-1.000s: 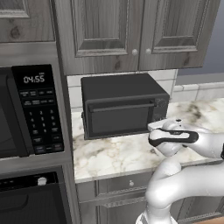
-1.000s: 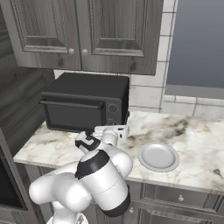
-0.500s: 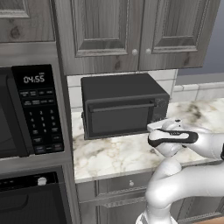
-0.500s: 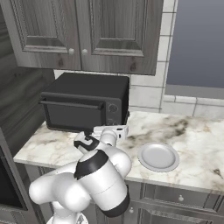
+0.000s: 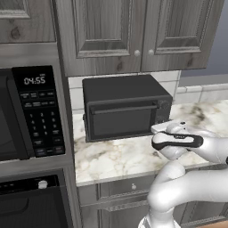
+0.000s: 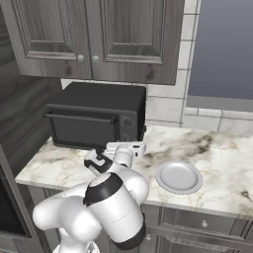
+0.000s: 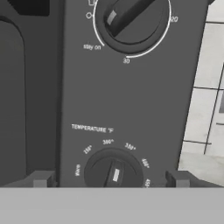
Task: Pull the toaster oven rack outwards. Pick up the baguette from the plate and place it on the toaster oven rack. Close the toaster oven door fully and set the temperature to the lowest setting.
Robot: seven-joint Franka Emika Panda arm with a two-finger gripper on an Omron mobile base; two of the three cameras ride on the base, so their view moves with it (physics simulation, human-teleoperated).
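Above lower dial (image 7: 113, 172): "TEMPERATURE °F"

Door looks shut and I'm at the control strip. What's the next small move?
Probably ease the open hand forward onto the temperature dial and close. Its fingers already straddle that dial, and the toaster oven door sits closed.

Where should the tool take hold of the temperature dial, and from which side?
Grip the raised bar across the temperature dial, one finger on each long flank, coming straight at the toaster oven front. The bar stands proud of the round face and gives flat sides for turning. The open tool already straddles the dial, but its fingers sit wider than the bar.
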